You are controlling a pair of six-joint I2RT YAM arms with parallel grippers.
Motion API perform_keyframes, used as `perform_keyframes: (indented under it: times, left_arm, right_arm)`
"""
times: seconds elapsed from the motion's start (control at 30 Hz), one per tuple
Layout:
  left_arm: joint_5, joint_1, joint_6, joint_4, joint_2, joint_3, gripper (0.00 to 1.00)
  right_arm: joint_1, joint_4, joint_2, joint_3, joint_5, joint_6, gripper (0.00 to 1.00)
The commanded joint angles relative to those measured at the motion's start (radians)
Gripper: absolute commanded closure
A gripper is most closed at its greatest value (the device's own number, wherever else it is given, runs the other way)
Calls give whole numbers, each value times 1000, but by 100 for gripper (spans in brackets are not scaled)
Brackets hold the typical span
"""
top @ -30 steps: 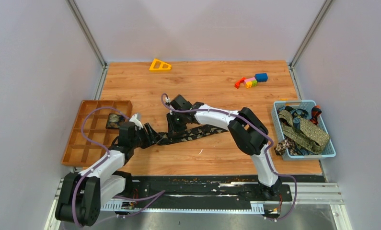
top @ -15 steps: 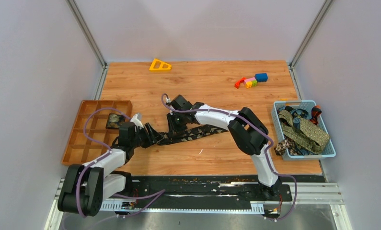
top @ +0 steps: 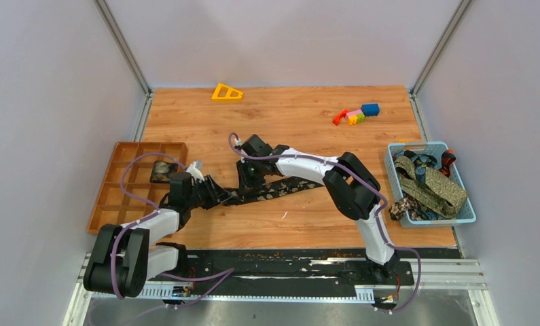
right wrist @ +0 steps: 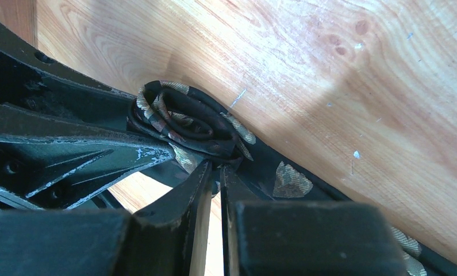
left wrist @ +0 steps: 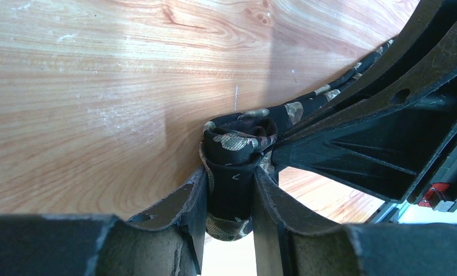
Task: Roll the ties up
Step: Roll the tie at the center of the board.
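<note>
**Work area.** The wooden table (top: 308, 136) carries a compartmented wooden tray (top: 121, 204) at 9 o'clock and a blue basket (top: 416, 145) at 3 o'clock. A yellow triangle (top: 227, 92) lies at 11 o'clock near the far edge. A cluster of coloured blocks (top: 356, 114) lies at 1 o'clock.

**Task item.** The black tie (top: 287, 186) with pale speckles lies flat at table centre. It runs from the 3 o'clock side down toward 8 o'clock. Its 9 o'clock end is wound into a tight coil of several turns, which stands on the table between the two grippers. The unrolled strip leaves the coil toward 3 o'clock.

**Left gripper** (left wrist: 230, 172). The jaws are clamped on the coiled end of the black tie, one finger pressed against each side of the coil. In the top view it sits at 8 o'clock of table centre, just beside the tray.

**Right gripper** (right wrist: 216, 169). The jaws are drawn to a narrow slit. The fingertips meet the tie where the strip leaves the coil, with fabric nipped between them. It stands at the 3 o'clock side of the coil, close against the left gripper.

**Other ties.** One rolled tie (top: 162, 171) sits in a compartment on the tray's 3 o'clock side. Loose ties (top: 433, 187), olive-tan and dark, are heaped in the basket, and one hangs over its 9 o'clock wall.
</note>
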Motion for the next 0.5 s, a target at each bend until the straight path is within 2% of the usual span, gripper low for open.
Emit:
perform_keyframes:
  times: [0.0, 0.33, 0.47]
  left_arm:
    - [-20, 4, 46, -66, -24, 21, 63]
    - [-145, 4, 162, -392, -156, 127, 66]
    - [-193, -8, 174, -464, -183, 152, 69]
  right_arm:
    - [2, -4, -28, 11, 6, -21, 88]
    - [16, -6, -88, 23, -20, -26, 85]
    - [26, -4, -82, 34, -25, -24, 85]
